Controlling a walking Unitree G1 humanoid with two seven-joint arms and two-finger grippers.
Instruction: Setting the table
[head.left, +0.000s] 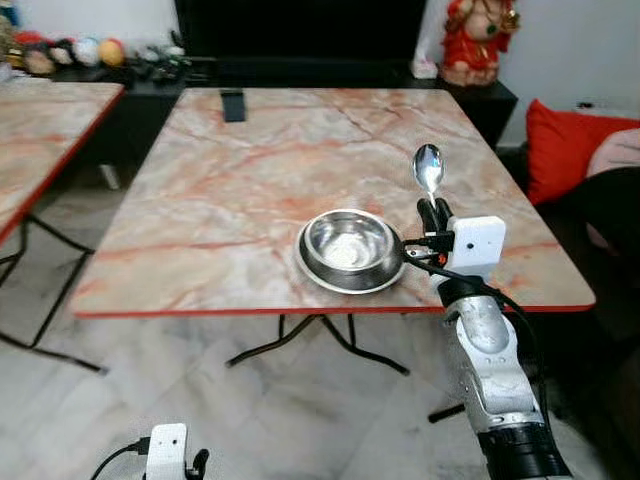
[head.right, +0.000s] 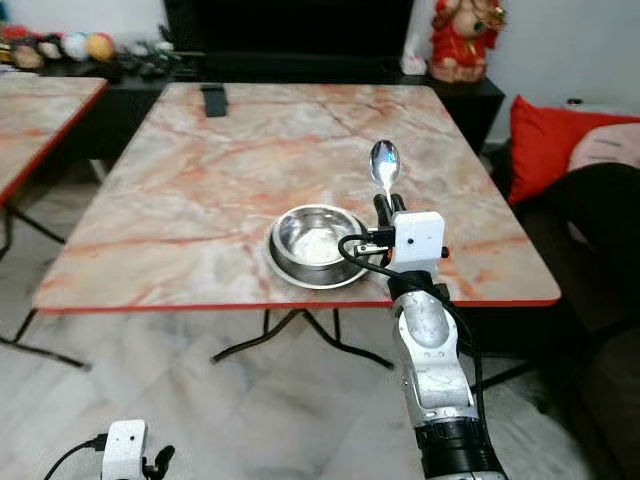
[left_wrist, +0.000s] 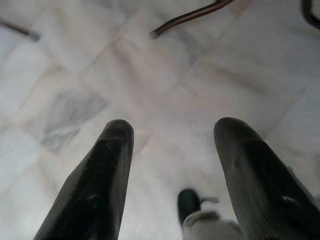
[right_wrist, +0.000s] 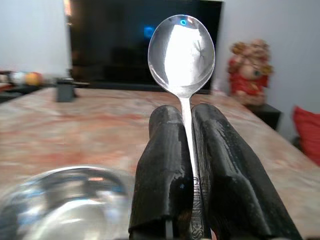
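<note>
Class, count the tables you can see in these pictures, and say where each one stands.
2. The big marble table stands ahead, bearing the bowl; a second table is at the robot's left, partly cut off.

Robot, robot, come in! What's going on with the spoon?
Right gripper shut on spoon, beside steel bowl. Left gripper open, idle well above floor. Nothing blocking.

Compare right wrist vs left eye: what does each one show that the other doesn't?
Right wrist alone: the closed fingers seen up close, clamping the spoon by its handle, bowl end up. Left eye alone: the whole table, its folding legs, the floor, a red cushion, and the left gripper. Both: spoon, steel bowl, the red figurine, the dark object at the table's far edge.
</note>
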